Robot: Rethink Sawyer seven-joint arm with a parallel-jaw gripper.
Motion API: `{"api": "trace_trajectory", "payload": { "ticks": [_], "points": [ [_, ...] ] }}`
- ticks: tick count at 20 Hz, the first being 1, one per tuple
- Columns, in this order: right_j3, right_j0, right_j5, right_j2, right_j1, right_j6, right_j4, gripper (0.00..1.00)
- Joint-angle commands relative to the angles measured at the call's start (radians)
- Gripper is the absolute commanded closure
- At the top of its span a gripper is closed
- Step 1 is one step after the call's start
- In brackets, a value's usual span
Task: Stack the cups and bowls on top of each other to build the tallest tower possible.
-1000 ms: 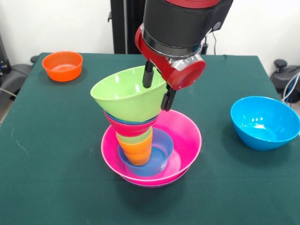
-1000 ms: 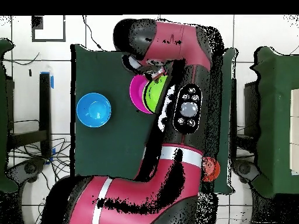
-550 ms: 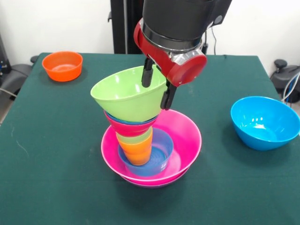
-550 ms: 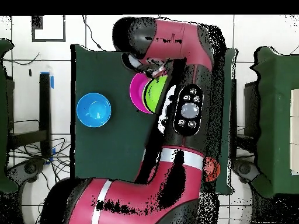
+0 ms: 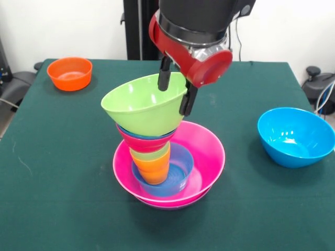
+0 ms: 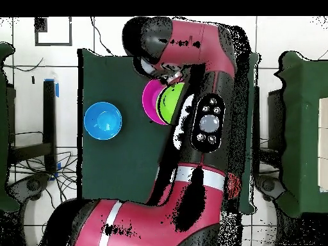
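The tower stands mid-table in the front view. A wide pink bowl (image 5: 207, 151) over a purple one forms its base, and a small light-blue bowl (image 5: 180, 170) sits inside. From that bowl rise an orange cup (image 5: 153, 170), a light green cup (image 5: 152, 153), a red bowl (image 5: 141, 143) and a dark-blue rim. A lime green bowl (image 5: 141, 107) tops it, tilted. My gripper (image 5: 175, 90) is open and straddles the lime bowl's right rim, one finger (image 5: 164, 78) inside and the other outside. From overhead, the lime bowl (image 6: 170, 104) sits over the pink bowl (image 6: 152, 102).
A large sky-blue bowl (image 5: 296, 136) stands alone at the right of the green table (image 5: 63, 157). A small orange bowl (image 5: 69, 72) sits at the far left corner. Overhead, the sky-blue bowl (image 6: 102, 120) lies left of the tower, and the arm covers much of the table.
The gripper has risen slightly along the lime bowl's rim. The lime bowl and the rest of the tower have stayed where they were.
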Motion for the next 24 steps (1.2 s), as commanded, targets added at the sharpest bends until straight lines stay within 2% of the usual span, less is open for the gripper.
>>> {"api": "trace_trajectory", "payload": {
  "ticks": [1,3,4,6,11,18,24],
  "points": [
    [0.144,0.004,0.078,0.062,-0.09,-0.05,0.021,0.0],
    [0.131,0.005,0.143,0.058,-0.13,-0.064,0.029,0.0],
    [0.111,0.006,0.216,0.053,-0.182,-0.083,0.037,0.0],
    [0.105,0.007,0.248,0.051,-0.22,-0.084,0.045,0.0],
    [0.142,0.003,0.223,0.064,-0.26,-0.089,0.054,0.0],
    [0.235,0.032,0.177,0.039,-0.326,-0.049,0.052,0.0],
    [0.356,0.062,0.135,0.029,-0.411,-0.029,0.066,0.0]
  ]
}}
